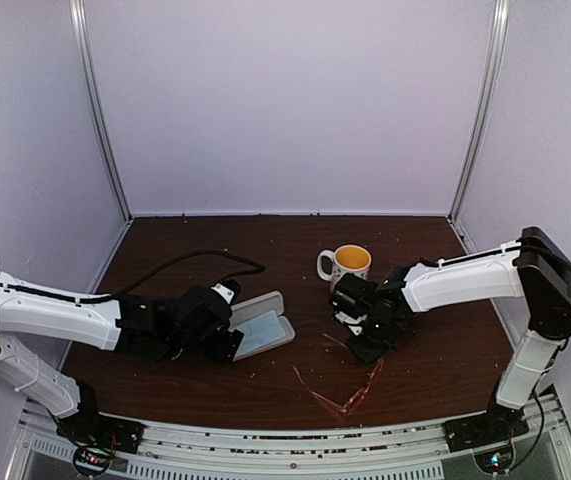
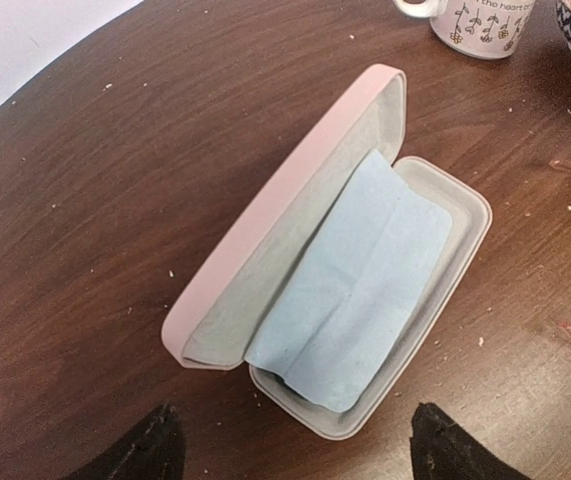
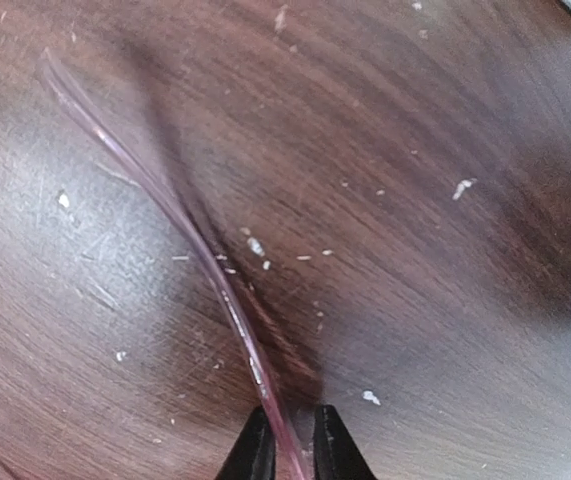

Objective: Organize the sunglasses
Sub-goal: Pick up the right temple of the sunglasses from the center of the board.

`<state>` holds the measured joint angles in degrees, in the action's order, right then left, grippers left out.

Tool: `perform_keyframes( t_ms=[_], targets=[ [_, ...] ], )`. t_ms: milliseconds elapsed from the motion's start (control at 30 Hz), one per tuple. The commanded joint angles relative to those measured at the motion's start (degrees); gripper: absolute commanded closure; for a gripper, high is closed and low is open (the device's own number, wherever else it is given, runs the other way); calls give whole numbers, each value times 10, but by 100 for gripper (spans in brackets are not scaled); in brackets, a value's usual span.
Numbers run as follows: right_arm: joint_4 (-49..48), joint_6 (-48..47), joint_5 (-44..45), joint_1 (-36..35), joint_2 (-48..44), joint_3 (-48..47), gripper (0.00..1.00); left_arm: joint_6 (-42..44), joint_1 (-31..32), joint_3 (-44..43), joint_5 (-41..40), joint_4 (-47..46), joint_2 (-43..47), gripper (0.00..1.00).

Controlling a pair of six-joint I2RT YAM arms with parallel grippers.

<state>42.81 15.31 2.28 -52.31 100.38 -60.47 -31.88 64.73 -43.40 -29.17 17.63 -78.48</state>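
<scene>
Mug [image 1: 349,264] close behind R gripper [image 3: 290,440]; bare table [image 1: 265,385] btwn case [image 1: 262,327], sunglasses [image 1: 350,397].

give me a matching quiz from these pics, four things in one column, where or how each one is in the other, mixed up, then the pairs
Things
1. sunglasses
2. pink case
3. light blue cloth
4. mug

Place or state
A. lies inside the case
B. stands upright, beyond the right arm
C. lid open, in front of the left pincer
D. on the table near the front, one temple between the fingers of the right pincer

Pairs: 1-D, 2-C, 3-A, 4-B
</scene>
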Motion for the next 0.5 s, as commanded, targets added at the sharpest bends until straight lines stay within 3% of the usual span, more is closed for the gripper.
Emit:
perform_keyframes(
  t_ms=[0,133,300,467],
  targets=[
    [-4,0,23,3,-37,8,90,-5,3,-14,1,-18,-11,20],
    [-28,3,36,2,-74,22,100,-6,3,-25,10,-18,-10,20],
    [-83,11,52,1,-153,60,100,-7,3,-41,33,-20,4,20],
    [-137,24,55,1,-229,90,100,16,3,-25,100,-101,45,20]
  ],
)
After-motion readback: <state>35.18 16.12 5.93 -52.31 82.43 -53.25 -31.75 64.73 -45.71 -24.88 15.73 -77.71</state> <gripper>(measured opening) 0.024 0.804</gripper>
